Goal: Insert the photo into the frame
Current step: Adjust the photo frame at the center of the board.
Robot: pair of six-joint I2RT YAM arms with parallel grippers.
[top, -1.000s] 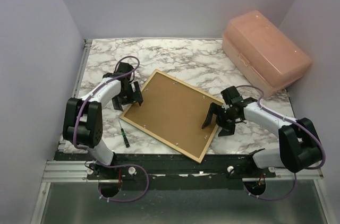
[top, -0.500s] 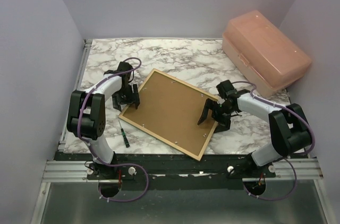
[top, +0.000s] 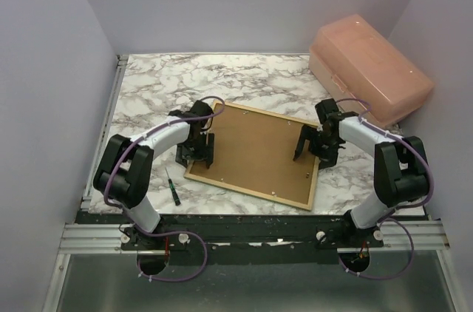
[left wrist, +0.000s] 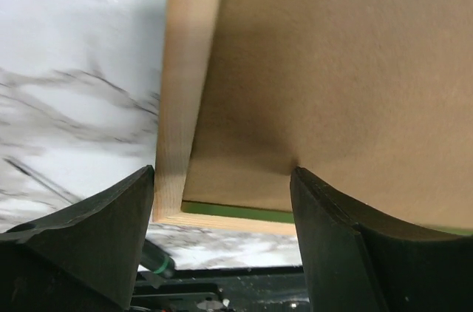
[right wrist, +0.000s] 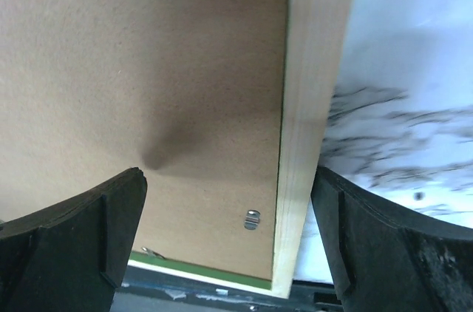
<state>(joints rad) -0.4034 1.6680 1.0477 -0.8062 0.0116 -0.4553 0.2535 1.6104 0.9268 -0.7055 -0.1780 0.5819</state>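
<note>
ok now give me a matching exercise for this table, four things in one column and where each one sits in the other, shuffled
Things:
1. pale wood picture frame
2. plain brown backing board
3. salmon-pink plastic lidded box
4. small green-handled screwdriver

Places:
A. near left of the marble table
B. far right corner
C. lying back-up in the middle
D. inside the frame's rails

Pairs: 1-C, 2-D, 3-B, 4-A
</note>
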